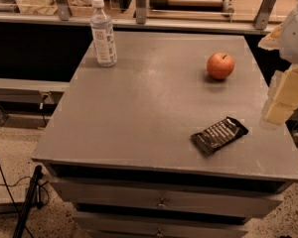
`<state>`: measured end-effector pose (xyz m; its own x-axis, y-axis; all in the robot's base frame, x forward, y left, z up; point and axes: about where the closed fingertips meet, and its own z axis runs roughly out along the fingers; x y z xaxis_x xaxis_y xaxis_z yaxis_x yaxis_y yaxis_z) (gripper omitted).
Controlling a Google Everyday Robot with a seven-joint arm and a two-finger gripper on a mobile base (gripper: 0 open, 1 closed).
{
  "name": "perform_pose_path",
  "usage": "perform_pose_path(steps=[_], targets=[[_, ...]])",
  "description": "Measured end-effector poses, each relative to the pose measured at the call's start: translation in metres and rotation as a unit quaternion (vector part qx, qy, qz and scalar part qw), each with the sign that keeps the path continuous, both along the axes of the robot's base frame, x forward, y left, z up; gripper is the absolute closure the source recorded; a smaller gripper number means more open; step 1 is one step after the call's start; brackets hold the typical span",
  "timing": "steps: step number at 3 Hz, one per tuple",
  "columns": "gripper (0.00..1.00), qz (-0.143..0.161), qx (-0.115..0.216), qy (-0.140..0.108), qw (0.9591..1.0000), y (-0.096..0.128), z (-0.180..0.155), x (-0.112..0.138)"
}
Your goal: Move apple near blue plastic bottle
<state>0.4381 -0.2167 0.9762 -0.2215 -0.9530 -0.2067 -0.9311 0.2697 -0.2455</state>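
A round red-orange apple [220, 65] with a short dark stem sits on the grey table [139, 113] at the back right. The blue plastic bottle [103, 32], clear with a white cap and a pale printed label, stands upright at the table's back left corner, well apart from the apple. My gripper [280, 103] is at the right edge of the view, beyond the table's right side and nearer than the apple. Only pale blocky parts of it show. It touches nothing.
A flat black snack wrapper [219, 135] lies on the table's front right, below the apple. The table has drawers [161, 201] under its front edge. A counter rail with metal posts [139, 14] runs behind the table. Cables lie on the floor at left.
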Motion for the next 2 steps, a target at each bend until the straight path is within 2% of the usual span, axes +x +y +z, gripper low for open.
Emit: perform_pose_path(steps=[1,2], targets=[[0.0,0.0,0.0,0.0,1.0,0.0,0.0,0.0],[0.0,-0.022,0.017,-0.044,0.9986,-0.022,0.01,0.031]])
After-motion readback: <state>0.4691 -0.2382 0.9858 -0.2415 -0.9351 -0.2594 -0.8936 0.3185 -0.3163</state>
